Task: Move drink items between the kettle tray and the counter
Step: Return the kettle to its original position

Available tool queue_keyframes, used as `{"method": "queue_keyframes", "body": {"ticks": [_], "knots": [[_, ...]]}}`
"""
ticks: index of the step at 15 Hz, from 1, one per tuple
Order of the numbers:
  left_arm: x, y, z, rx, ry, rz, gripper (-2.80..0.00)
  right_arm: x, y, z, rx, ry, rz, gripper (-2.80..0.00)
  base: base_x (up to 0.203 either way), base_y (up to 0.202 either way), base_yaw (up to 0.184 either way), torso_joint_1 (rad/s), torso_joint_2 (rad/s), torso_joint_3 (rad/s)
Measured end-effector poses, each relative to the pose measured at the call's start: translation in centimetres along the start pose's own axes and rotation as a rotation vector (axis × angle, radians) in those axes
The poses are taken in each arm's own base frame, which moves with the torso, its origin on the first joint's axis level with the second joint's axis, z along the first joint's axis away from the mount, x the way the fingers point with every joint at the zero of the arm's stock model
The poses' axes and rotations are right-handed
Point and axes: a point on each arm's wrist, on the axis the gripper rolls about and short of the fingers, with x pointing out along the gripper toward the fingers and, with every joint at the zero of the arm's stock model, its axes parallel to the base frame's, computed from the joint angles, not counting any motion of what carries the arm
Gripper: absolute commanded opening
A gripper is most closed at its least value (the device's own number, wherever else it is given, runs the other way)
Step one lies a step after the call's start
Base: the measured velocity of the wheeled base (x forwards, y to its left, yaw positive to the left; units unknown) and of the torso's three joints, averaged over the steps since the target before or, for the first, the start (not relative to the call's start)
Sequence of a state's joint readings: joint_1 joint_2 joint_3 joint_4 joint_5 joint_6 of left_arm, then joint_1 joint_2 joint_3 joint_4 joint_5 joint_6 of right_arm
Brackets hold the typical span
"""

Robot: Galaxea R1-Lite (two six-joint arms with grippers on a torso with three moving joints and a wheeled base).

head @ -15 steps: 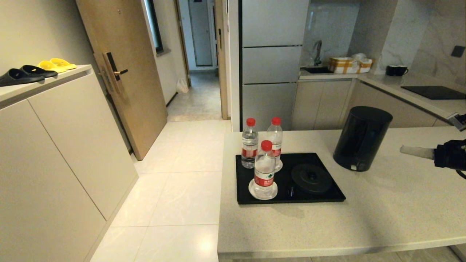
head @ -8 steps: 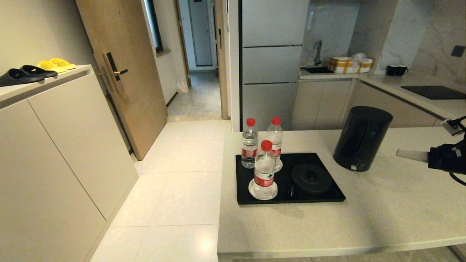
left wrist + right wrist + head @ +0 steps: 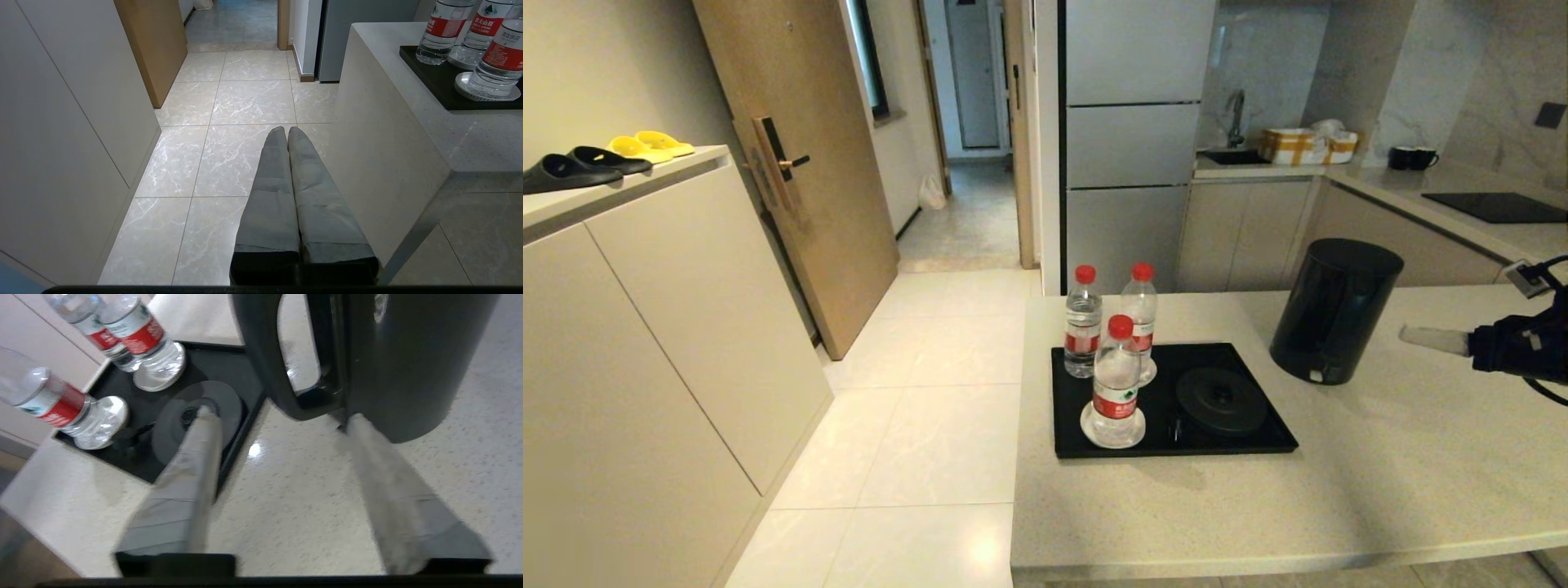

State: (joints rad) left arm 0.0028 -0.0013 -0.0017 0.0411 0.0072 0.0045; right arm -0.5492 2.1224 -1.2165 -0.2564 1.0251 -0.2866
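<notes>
- The kettle [image 3: 1335, 310] stood upright on the tabletop [image 3: 1380, 490], just beside the far right corner of the kettle tray [image 3: 1078, 445] and off its round base [image 3: 1221, 400].
- The right tool [image 3: 278, 416] was released, jaws spread wide and holding nothing; in the right wrist view it faced the loop handle [image 3: 265, 359], near it but not touching.
- The left tool [image 3: 286, 132] was clenched on nothing, parked low beside the tabletop's end, over the floor.
- Judged handling: the kettle body looked rigid, glossy and too broad for the jaws; the handle was the proper place to take hold, on its upright bar. Weight would depend on any water inside, which could not be seen; a hold off centre could let it swing.
- Three water bottles [image 3: 1116, 380] stood on the tray's left part, two of them on white saucers [image 3: 1112, 429]. They appeared light, thin-walled and smooth; a hold at the labelled waist seemed safest.
</notes>
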Motion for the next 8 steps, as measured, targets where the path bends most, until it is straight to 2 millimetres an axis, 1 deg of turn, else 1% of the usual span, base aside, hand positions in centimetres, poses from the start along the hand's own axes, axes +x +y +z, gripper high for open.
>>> {"method": "queue_keyframes", "body": {"ticks": [3,6,8], "knots": [[0.0,0.0,0.0,0.0,0.0,-0.001,-2.8,1.9,0.2,-0.4,-0.025,0.002,0.031,0.0,0.0,0.0,0.0,0.0,0.0,0.0],[0.0,0.0,0.0,0.0,0.0,-0.001,-2.8,3.2,0.7,-0.6,-0.026,0.015,0.061,0.0,0.0,0.0,0.0,0.0,0.0,0.0],[0.0,0.0,0.0,-0.001,0.0,0.0,-2.8,4.1,1.0,-0.5,-0.04,0.018,0.079,0.0,0.0,0.0,0.0,0.0,0.0,0.0]]}}
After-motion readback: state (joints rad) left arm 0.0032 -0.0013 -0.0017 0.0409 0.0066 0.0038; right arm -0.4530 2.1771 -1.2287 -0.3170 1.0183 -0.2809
